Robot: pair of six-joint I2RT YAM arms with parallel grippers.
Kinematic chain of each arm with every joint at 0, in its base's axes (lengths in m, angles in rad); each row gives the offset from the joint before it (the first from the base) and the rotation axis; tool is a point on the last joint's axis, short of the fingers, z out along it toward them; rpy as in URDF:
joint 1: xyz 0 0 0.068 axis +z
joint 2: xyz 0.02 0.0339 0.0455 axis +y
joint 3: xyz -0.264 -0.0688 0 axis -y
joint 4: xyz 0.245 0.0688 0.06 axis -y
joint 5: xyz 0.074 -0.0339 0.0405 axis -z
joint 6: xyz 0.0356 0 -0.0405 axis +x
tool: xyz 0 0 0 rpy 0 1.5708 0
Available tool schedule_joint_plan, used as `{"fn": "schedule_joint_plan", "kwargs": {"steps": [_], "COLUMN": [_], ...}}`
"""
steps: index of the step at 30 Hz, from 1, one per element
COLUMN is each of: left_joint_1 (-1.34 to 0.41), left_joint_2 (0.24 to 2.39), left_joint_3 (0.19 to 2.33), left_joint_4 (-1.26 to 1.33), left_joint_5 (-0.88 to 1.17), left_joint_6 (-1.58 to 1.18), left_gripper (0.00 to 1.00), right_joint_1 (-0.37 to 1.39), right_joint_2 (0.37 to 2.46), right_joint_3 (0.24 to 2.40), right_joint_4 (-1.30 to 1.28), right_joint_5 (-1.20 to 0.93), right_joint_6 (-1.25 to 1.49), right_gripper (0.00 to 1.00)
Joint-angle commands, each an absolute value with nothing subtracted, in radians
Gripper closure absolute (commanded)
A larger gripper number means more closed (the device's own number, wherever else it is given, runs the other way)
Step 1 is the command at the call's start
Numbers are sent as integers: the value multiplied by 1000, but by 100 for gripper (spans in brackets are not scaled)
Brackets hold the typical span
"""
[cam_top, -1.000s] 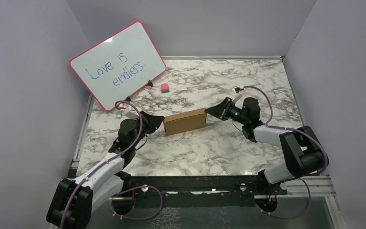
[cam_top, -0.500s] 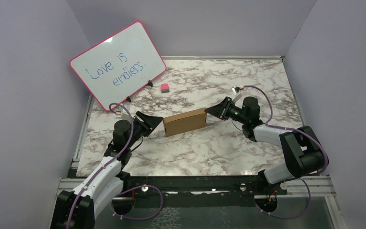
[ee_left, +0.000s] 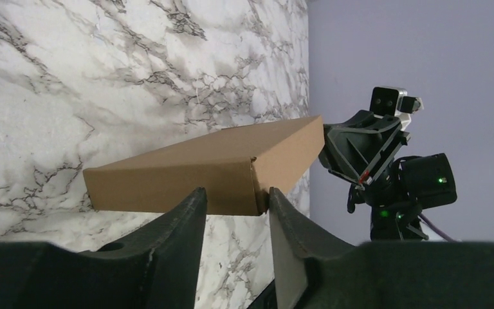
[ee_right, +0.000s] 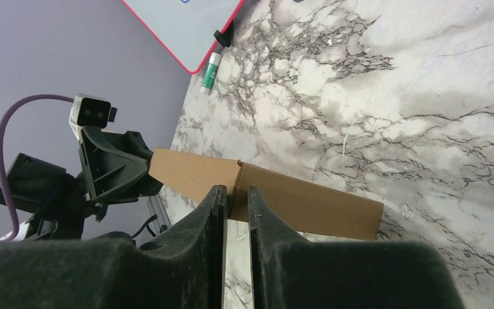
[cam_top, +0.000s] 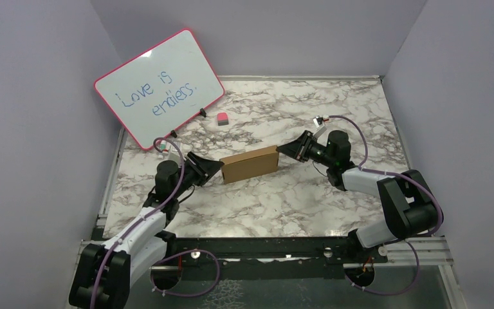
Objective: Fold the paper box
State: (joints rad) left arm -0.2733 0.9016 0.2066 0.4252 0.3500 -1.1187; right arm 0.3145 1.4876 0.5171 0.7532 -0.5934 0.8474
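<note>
**Two robot arms meet at a closed brown box on a marble table**

A white marble-patterned table with grey veins fills the scene. Plain lavender walls close it in on the left, back and right. A black rail runs along the near edge, where both arms are mounted.

At the far left, a pink-rimmed whiteboard leans tilted against the left wall. A green and white marker lies on the table by its lower edge. A small pink eraser sits just right of the board, well apart from the arms.

The left gripper is held above the table and points right. Its fingers are apart, and their tips are at the left end of the paper box, with one corner of the box between them.

The paper box sits near the middle of the table as a shallow, closed rectangle, its long side running left to right. It is plain and unmarked.

The right gripper reaches in from the right. Its fingers are almost together, pinching the thin cardboard edge at the box's right end.

Purple cables loop along both arms.

Blue handwriting on the whiteboard reads "Love is endless."
</note>
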Motion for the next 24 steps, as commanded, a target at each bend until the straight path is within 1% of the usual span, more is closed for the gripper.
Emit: {"fn": "schedule_joint_plan", "kwargs": {"steps": [1,4,8,9,10,16,19,21,24], "left_joint_1": [-272,-272,-272,-272,-272,-272,-272,-272,-272], "left_joint_2": [951,959,951,952,958,988,953,912,852], "left_joint_3": [154,127,63,42,24,6,54,103,229], "left_joint_4": [455,465,463,464,465,465,450,396,243], "left_joint_5": [359,347,296,280,264,245,266,263,228], "left_joint_6": [-1093,-1089,-1093,-1099,-1106,-1093,-1071,-1051,-972], "left_gripper": [65,76,97,99,100,99,87,79,65], "right_joint_1": [311,312,311,311,312,312,312,312,311], "right_joint_2": [1526,1523,1527,1528,1530,1533,1523,1506,1478], "right_joint_3": [490,485,482,481,480,480,500,521,564], "right_joint_4": [601,592,589,591,592,587,571,545,492], "right_joint_5": [-581,-574,-568,-568,-568,-572,-584,-582,-570], "right_joint_6": [815,809,803,802,800,783,780,770,742], "right_gripper": [80,80,80,80,80,80,80,77,71]}}
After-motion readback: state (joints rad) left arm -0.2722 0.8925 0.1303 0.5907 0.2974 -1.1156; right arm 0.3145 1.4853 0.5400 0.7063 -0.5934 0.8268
